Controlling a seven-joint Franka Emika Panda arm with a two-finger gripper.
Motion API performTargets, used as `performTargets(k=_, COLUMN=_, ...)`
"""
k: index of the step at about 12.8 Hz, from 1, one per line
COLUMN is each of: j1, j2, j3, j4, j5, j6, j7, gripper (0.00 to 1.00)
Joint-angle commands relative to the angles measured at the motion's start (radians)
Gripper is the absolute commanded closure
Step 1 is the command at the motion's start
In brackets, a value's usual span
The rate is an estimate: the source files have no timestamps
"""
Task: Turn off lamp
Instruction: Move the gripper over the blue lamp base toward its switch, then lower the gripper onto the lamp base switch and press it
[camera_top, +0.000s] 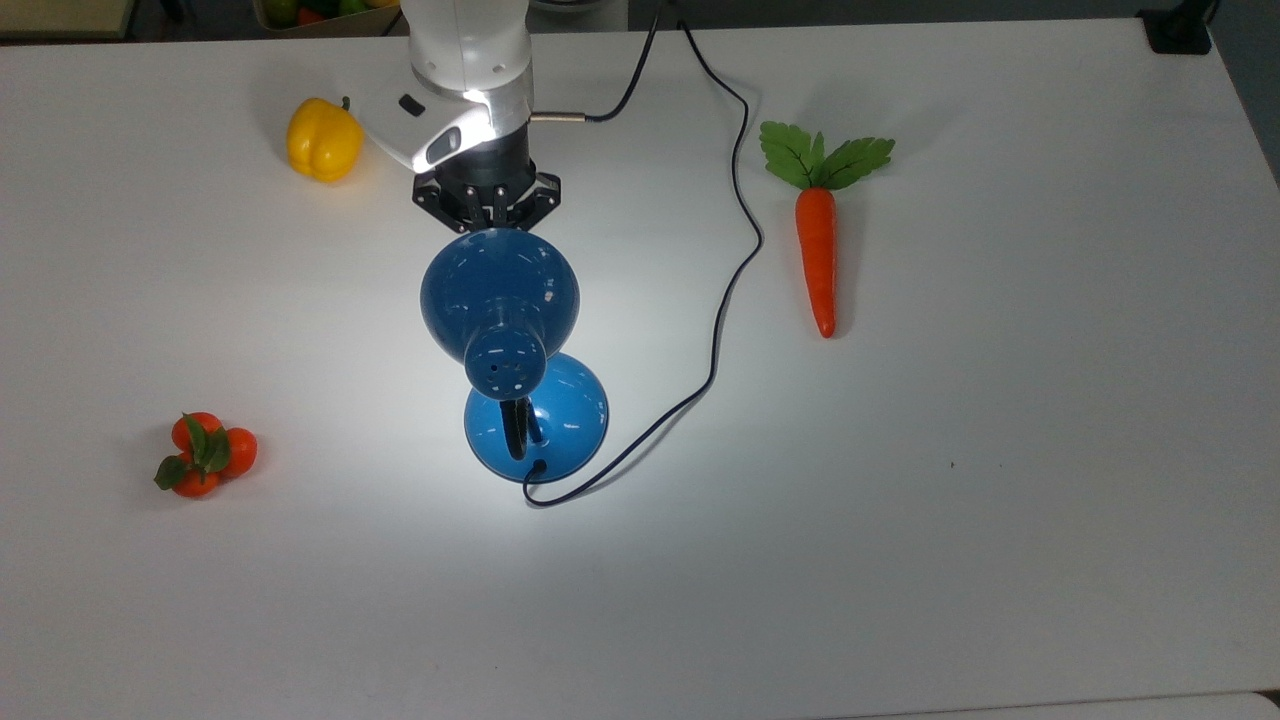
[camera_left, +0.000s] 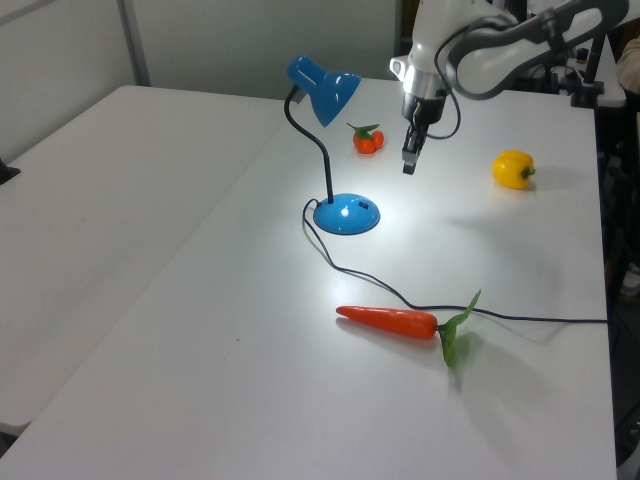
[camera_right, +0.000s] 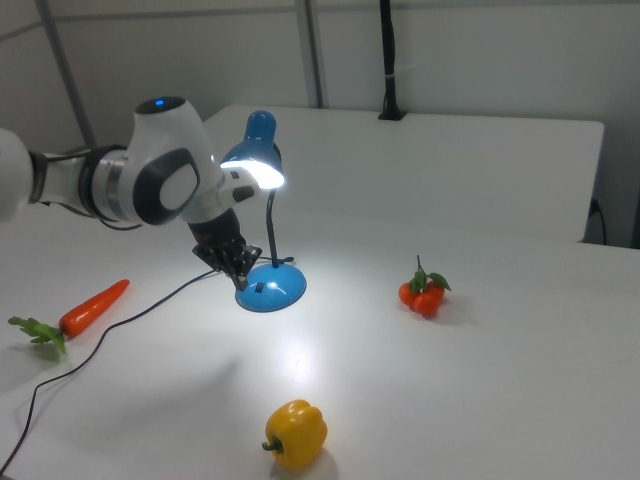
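The blue lamp (camera_top: 500, 300) stood near the middle of the white counter (camera_top: 1000, 500). Its light was on and made a bright patch on the counter around its round base (camera_left: 346, 215). In the right view the inside of the shade (camera_right: 253, 172) glowed white. A thin black cord (camera_top: 735, 230) ran from the base to the far edge of the counter.

The gripper (camera_left: 408, 163) hung in the air, pointing down, close to the shade and not touching it. In the left view its fingers looked close together with nothing between them.

A yellow pepper (camera_top: 324, 139) sat at the top view's far left, near the arm (camera_top: 465, 70). A carrot (camera_top: 817, 240) lay on the top view's right, past the cord. A bunch of small tomatoes (camera_top: 203, 454) sat on the top view's left, well apart from the lamp.
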Motion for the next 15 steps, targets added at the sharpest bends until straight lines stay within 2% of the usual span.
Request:
performTargets(k=1, j1=0.011, j2=0.065, j3=0.006, j4=-0.002, j5=0.002, j6=0.132, j7=0.052, gripper=1.00)
performTargets(k=8, j1=0.030, j2=0.148, j3=0.008, j4=0.010, j5=0.001, j6=0.324, j7=0.052, gripper=1.00)
performTargets(k=15, j1=0.033, j2=0.196, j3=0.008, j4=0.043, j5=-0.008, j6=0.362, j7=0.052, gripper=1.00)
